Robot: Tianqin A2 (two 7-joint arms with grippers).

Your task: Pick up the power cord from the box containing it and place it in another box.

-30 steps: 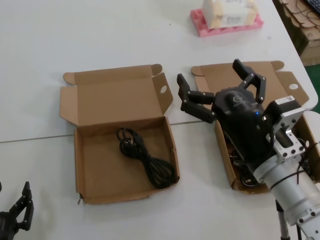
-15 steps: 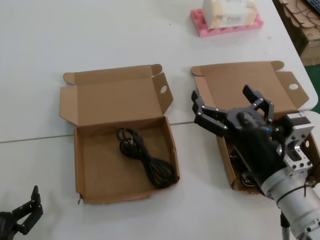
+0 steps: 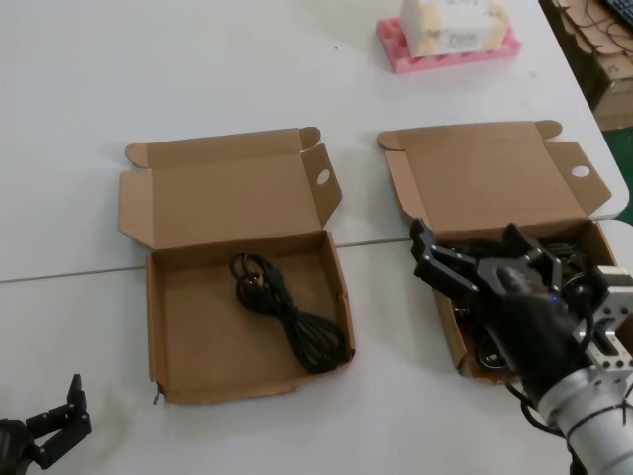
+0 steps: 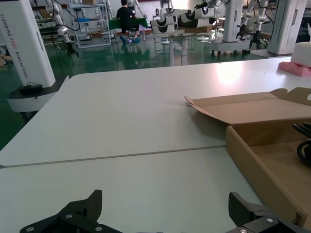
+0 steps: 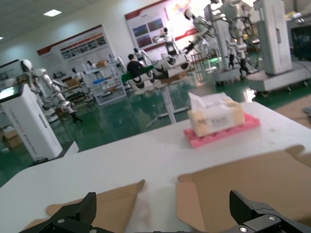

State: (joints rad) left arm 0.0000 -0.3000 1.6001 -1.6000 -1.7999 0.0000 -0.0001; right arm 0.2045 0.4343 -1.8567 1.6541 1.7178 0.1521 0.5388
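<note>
The black power cord (image 3: 287, 312) lies as a long narrow bundle in the left box (image 3: 163, 327), whose front wall is wavy and torn at its near left corner. The right box (image 3: 450, 341) has its lid (image 3: 485, 178) open and holds dark cables, mostly hidden by my arm. My right gripper (image 3: 480, 259) is open and empty, over the right box's left wall. My left gripper (image 3: 51, 432) is open and empty at the table's near left corner. The left wrist view shows the left box's side wall (image 4: 262, 165) and a bit of cord (image 4: 303, 145) beyond the open left gripper (image 4: 165, 216).
A pink foam tray with a tissue box (image 3: 450, 40) stands at the far back and also shows in the right wrist view (image 5: 218, 121). Stacked cardboard (image 3: 598, 40) lies beyond the table's right edge. A seam (image 3: 69, 275) runs across the white table.
My right gripper has come down, open and empty, over the right box. My left gripper has stayed in the near left corner. The cord has not moved.
</note>
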